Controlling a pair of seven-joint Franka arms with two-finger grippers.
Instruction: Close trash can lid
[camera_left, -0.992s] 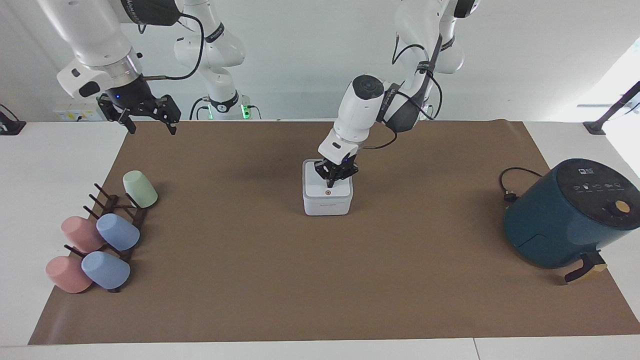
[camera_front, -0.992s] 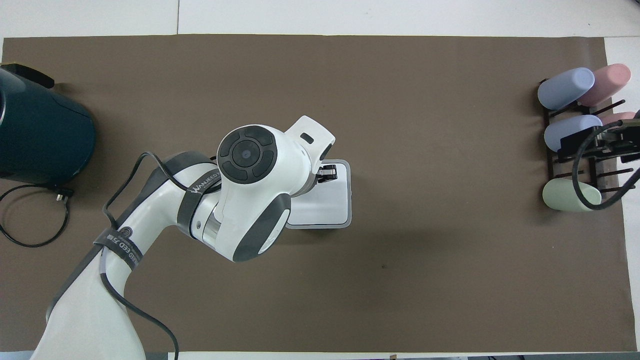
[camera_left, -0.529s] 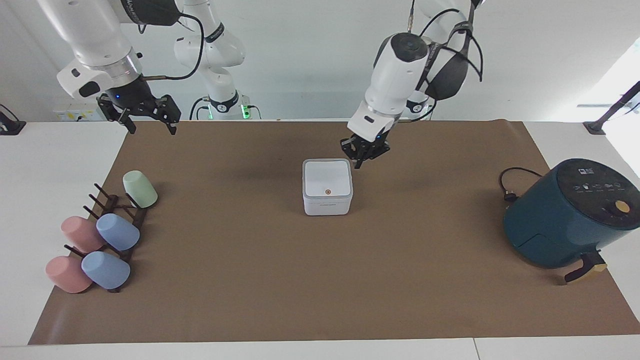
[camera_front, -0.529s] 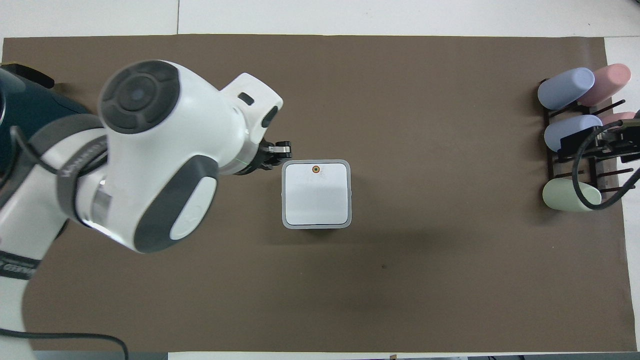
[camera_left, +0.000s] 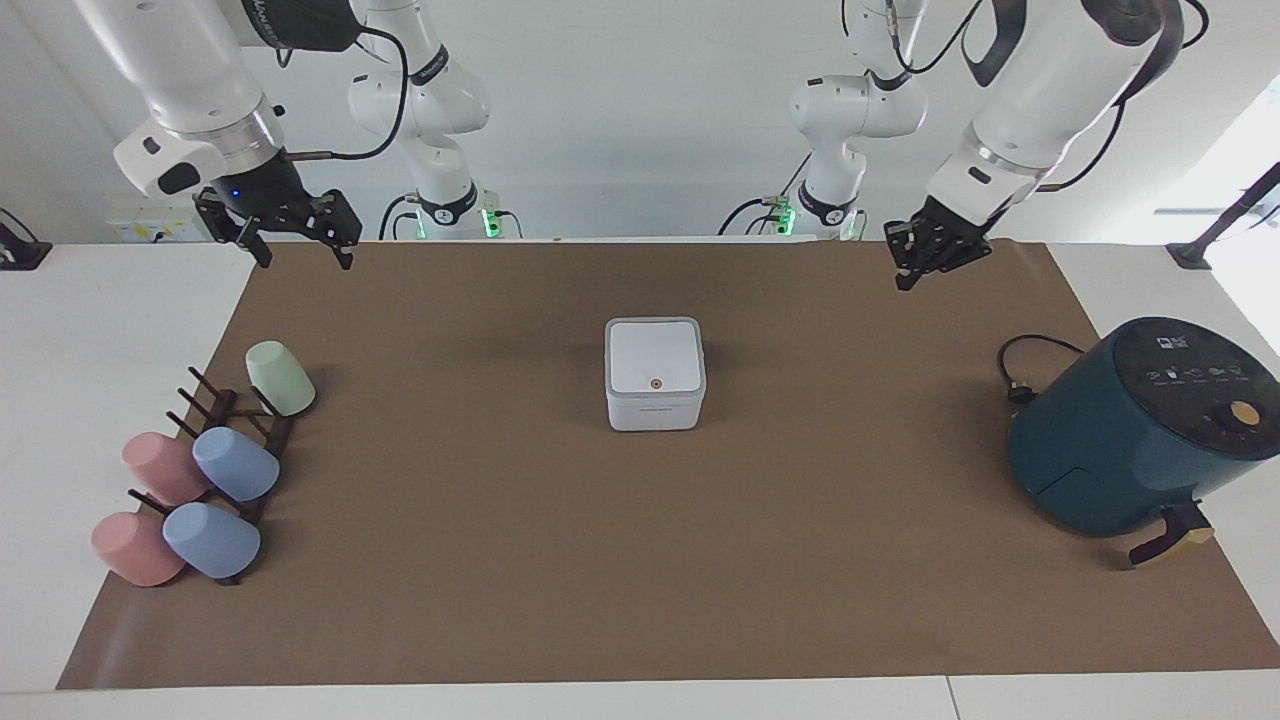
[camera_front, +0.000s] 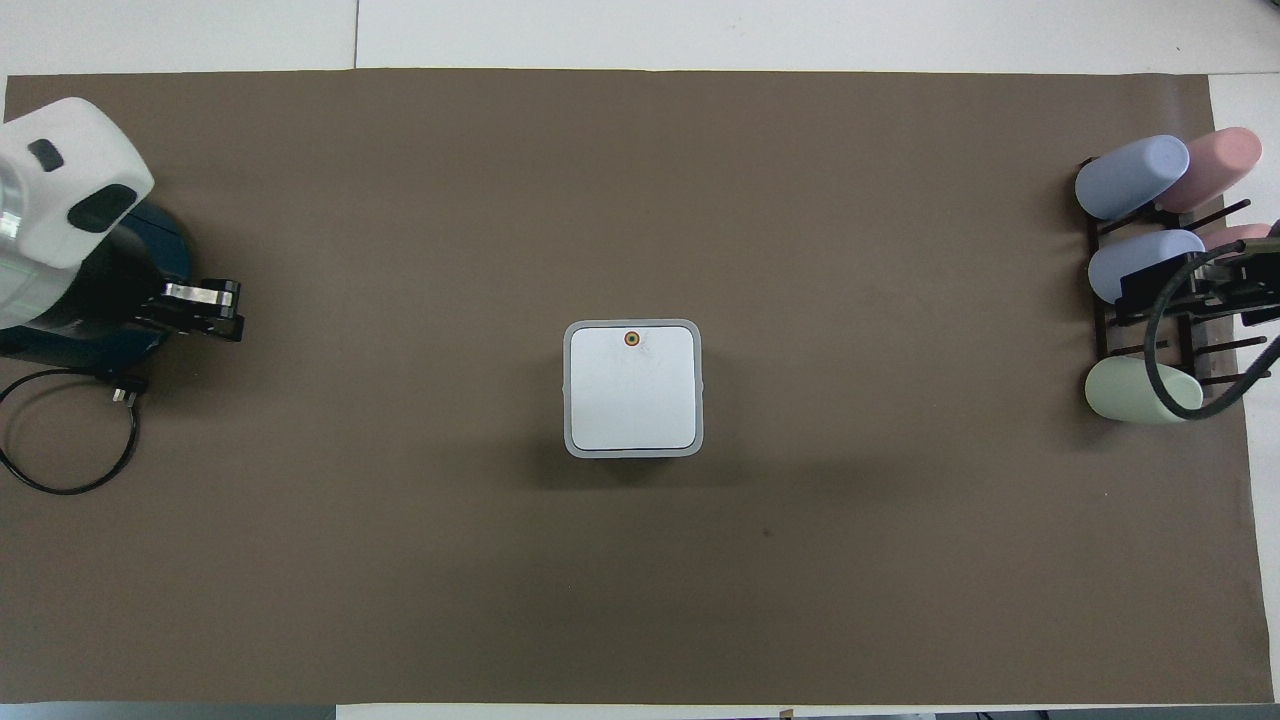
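Lid (camera_left: 653, 357) sits flat on can (camera_left: 655, 407); closing looks done. Left gripper (camera_left: 925, 262) raised well apart, fingers narrow, holding nothing. Right gripper (camera_left: 293, 237) waits, wide. Next: park only.

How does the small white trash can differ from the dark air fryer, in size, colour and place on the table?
The trash can is white, cube-shaped and small; the air fryer is dark teal, rounded and much larger. The trash can sits mid-mat, the air fryer at the left arm's end, with a cord. Both rest on the brown mat.

The lid (camera_left: 654, 357) lies flat on the trash can (camera_left: 655, 407), mid-mat (camera_left: 640, 560).
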